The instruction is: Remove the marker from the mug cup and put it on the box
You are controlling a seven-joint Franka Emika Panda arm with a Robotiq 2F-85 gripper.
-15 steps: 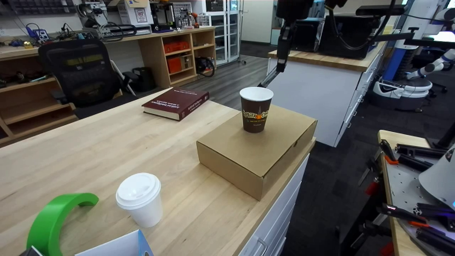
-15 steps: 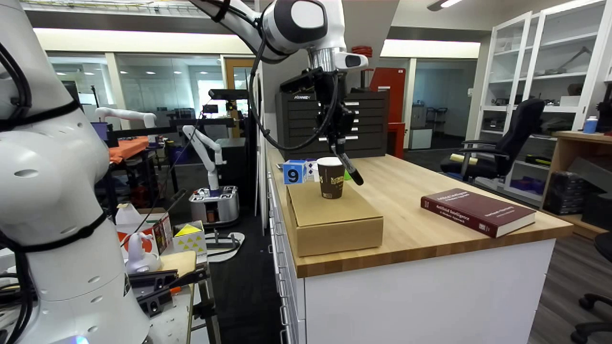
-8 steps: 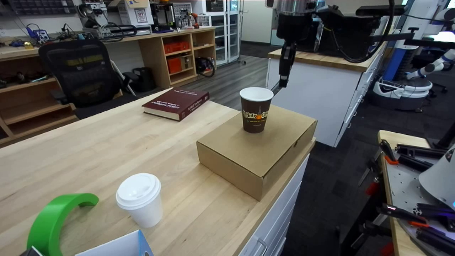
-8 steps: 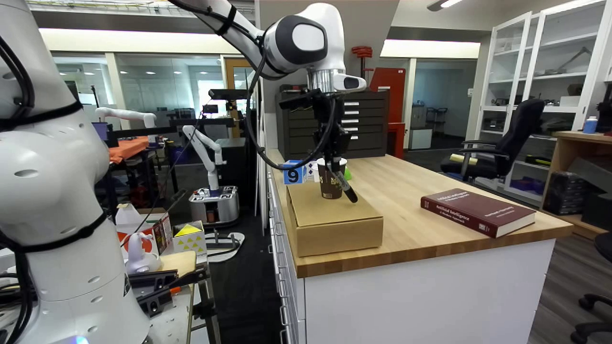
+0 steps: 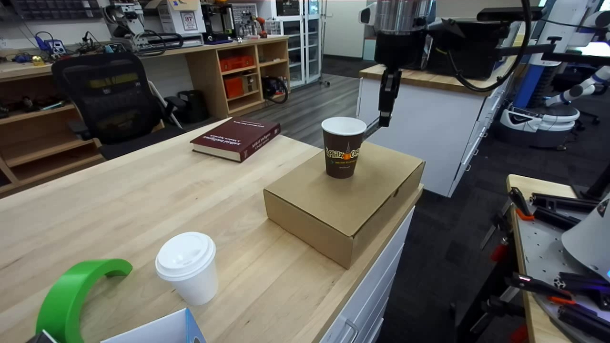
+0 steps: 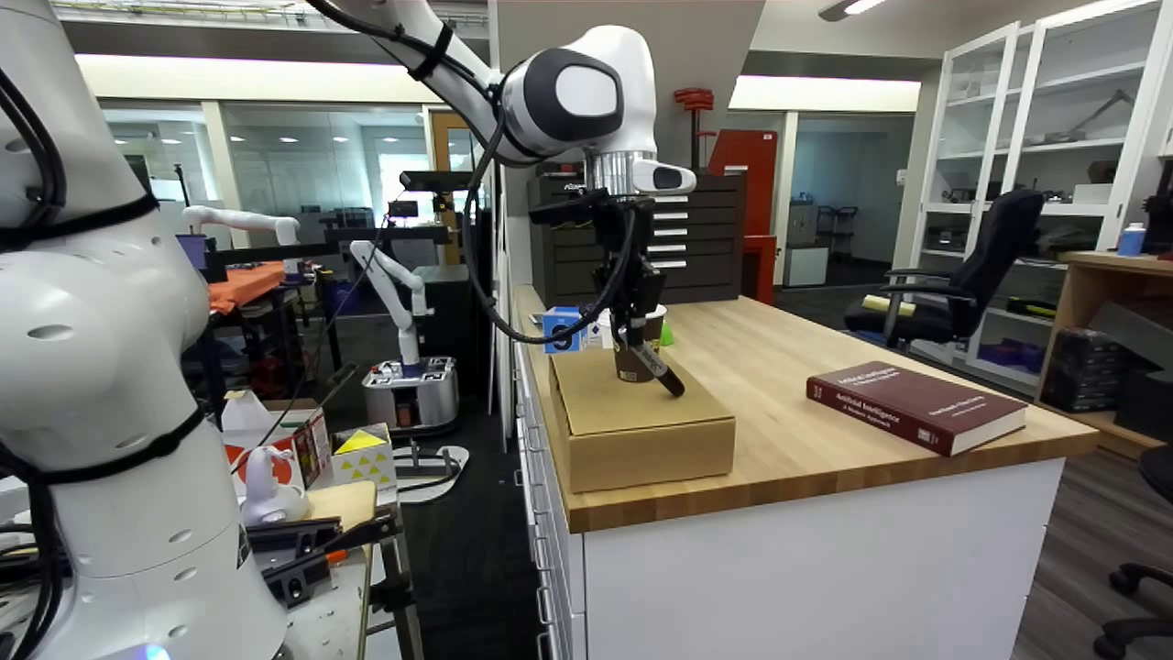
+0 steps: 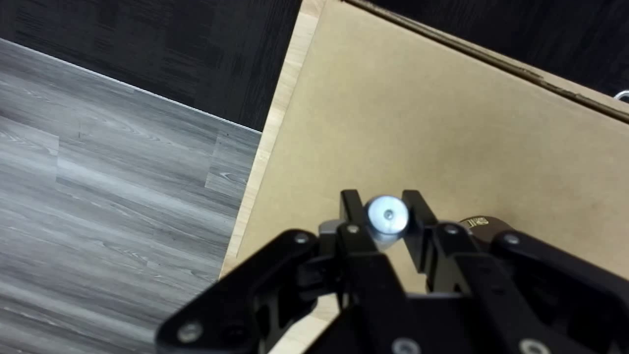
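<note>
the gripper (image 7: 382,209) grasps the marker (image 6: 657,368) by its upper end. the marker slants beside the mug cup (image 5: 341,157), outside of it, dark end downward over the box (image 6: 637,417); whether this end touches, i cannot tell. i think only lowering and release remain.

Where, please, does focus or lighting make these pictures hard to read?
Wrist view: near parts of the gripper look soft, out of focus; the end of the marker shows bright; faint shading dulls part of the box. In an exterior view, the gripper's dark body blends into the dark tool chest.
</note>
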